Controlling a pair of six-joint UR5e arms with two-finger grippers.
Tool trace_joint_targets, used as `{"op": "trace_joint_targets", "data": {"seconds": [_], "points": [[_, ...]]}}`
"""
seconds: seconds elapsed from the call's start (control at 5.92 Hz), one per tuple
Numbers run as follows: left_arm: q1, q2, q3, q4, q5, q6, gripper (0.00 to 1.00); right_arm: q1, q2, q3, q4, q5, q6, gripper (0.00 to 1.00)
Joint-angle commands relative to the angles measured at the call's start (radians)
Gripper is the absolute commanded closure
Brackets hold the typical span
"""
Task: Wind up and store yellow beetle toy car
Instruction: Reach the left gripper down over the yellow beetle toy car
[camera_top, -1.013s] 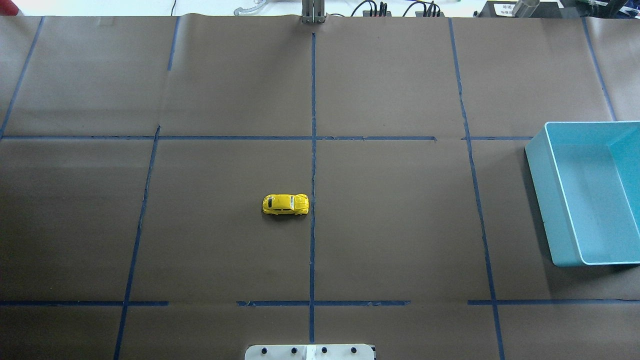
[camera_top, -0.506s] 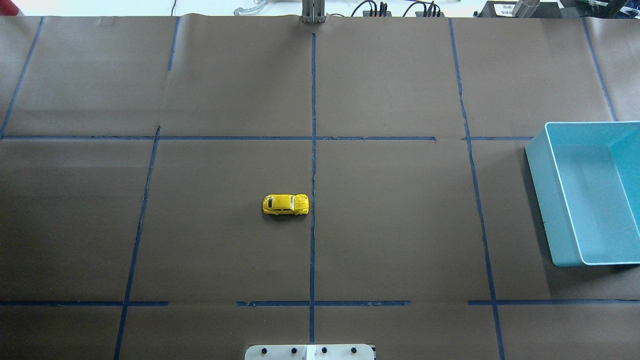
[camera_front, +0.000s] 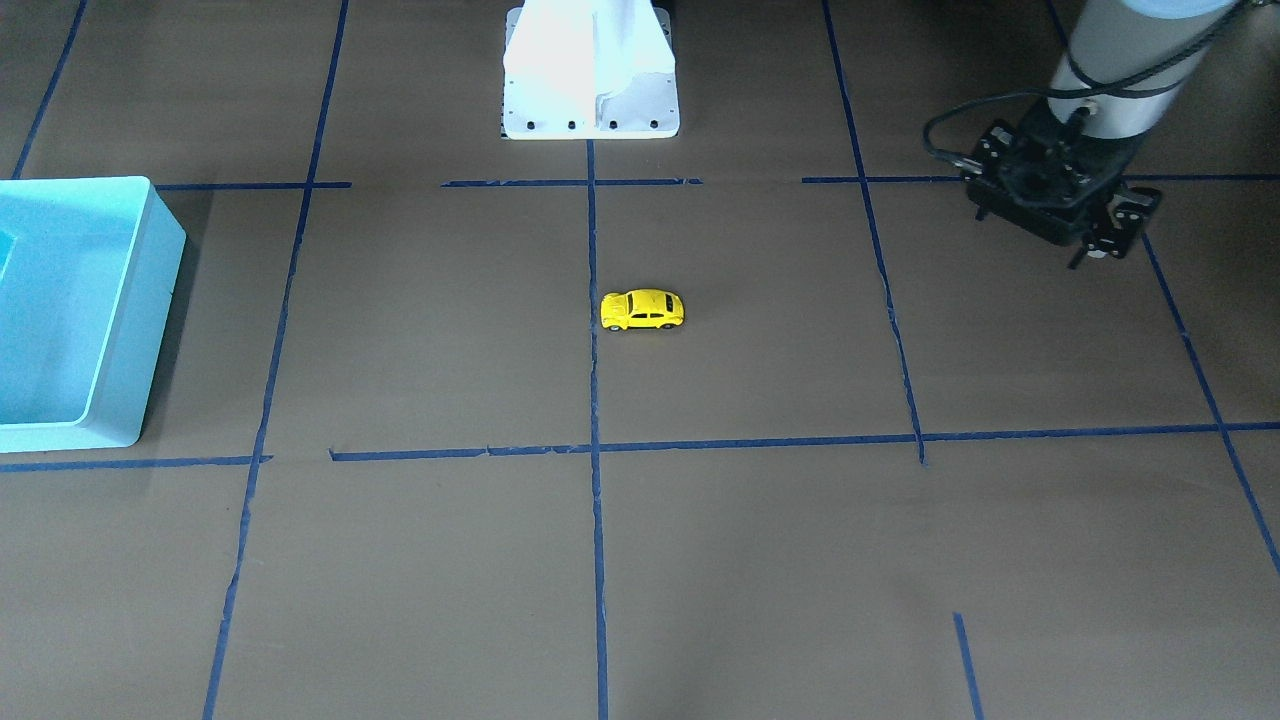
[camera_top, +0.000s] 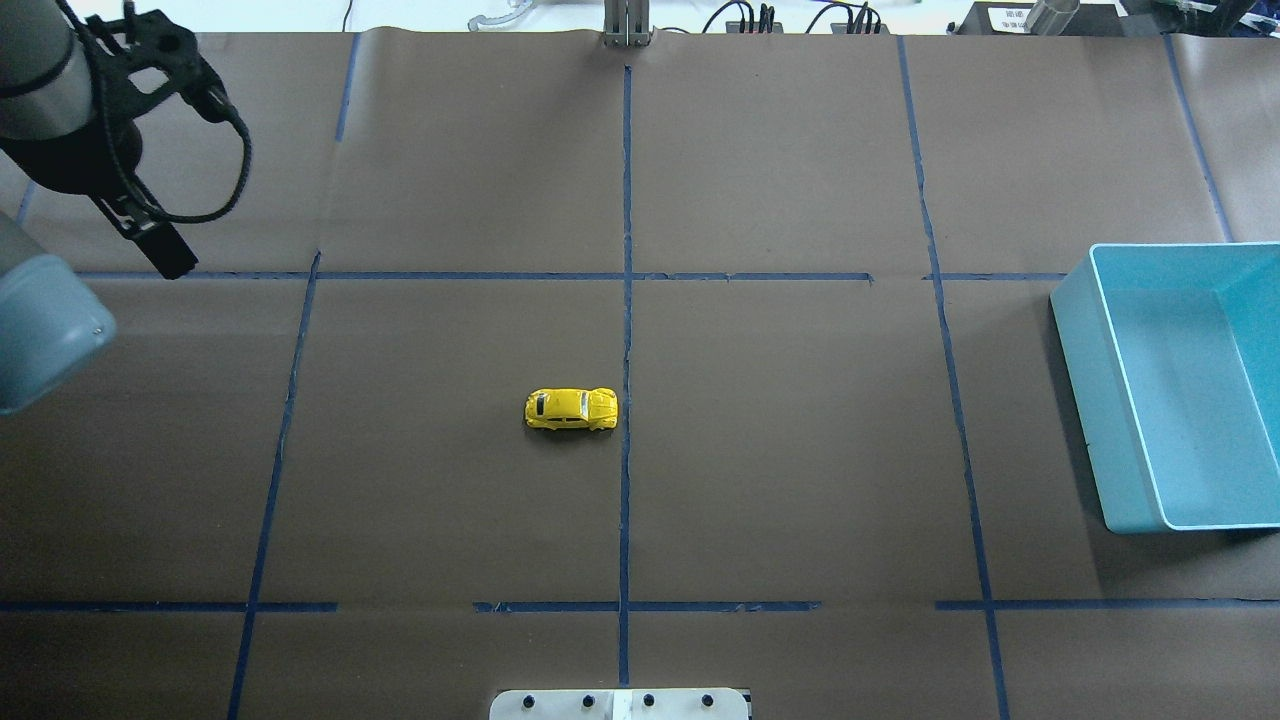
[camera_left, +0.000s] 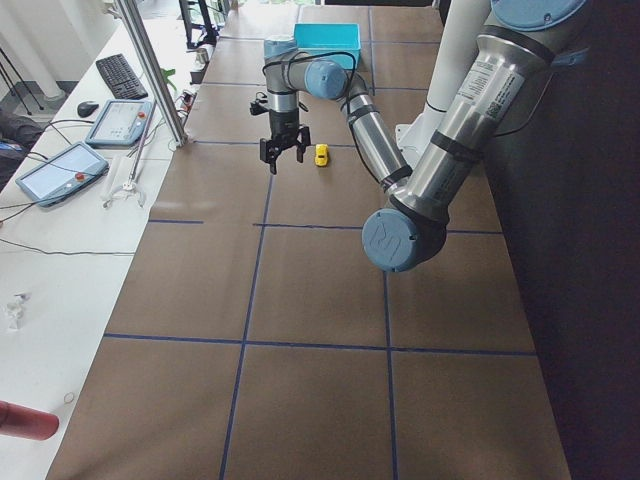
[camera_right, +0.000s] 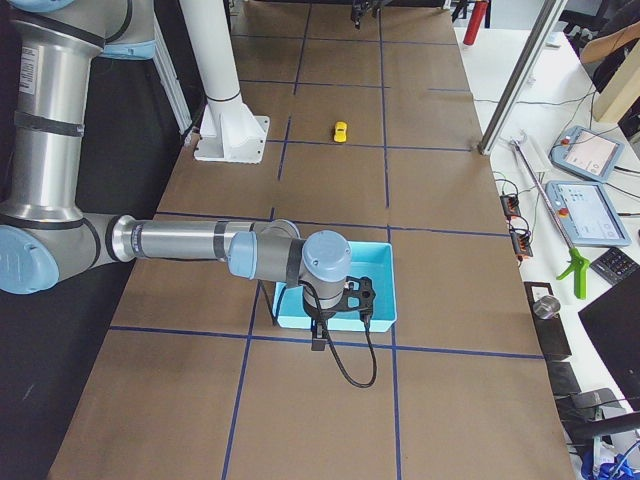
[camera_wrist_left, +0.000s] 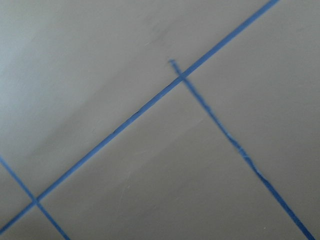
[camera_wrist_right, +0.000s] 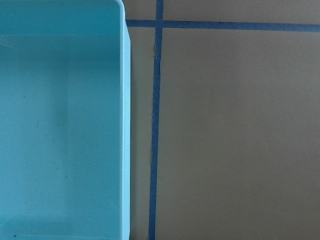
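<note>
- The yellow beetle toy car (camera_top: 571, 409) is seen on its wheels near the middle of the table (camera_top: 800, 450).
- The car is parked just beside the long blue tape line (camera_top: 626, 200) that runs down the middle. It is on the robot's left side of that line.
- The car is not touched by anything.
- The left gripper (camera_left: 284, 160) is held up in the air over the left part of the table, well away from the car.
- Its two fingers are spread apart, and nothing is held between them.
- Only brown paper and crossing blue lines are seen by the left wrist camera.
- The right gripper (camera_right: 335, 315) is held over the near edge of the light-blue bin (camera_top: 1075, 330), far off on the right side.
- Its fingers are spread apart.
- The inside of the bin is seen by the right wrist camera, and nothing is seen in that part.
- The bin is well apart from the car.
</note>
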Motion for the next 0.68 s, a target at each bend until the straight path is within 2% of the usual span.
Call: {"op": "trace_joint_targets", "data": {"seconds": [0.0, 0.17, 0.34, 0.51], "points": [[0.14, -0.07, -0.003, -0.011, 0.061, 0.005, 0.0, 0.0, 0.0, 0.0, 0.0, 0.003, 0.002, 0.0], [0.238, -0.101, 0.007, -0.063, 0.118, 0.091, 0.0, 0.0, 0.0, 0.002, 0.0, 0.008, 0.002, 0.0], [0.321, -0.094, 0.042, -0.184, 0.123, 0.147, 0.0, 0.0, 0.0, 0.003, 0.0, 0.01, 0.002, 0.0], [0.445, -0.086, 0.09, -0.347, 0.121, 0.28, 0.0, 0.0, 0.0, 0.006, 0.0, 0.013, 0.002, 0.0]]}}
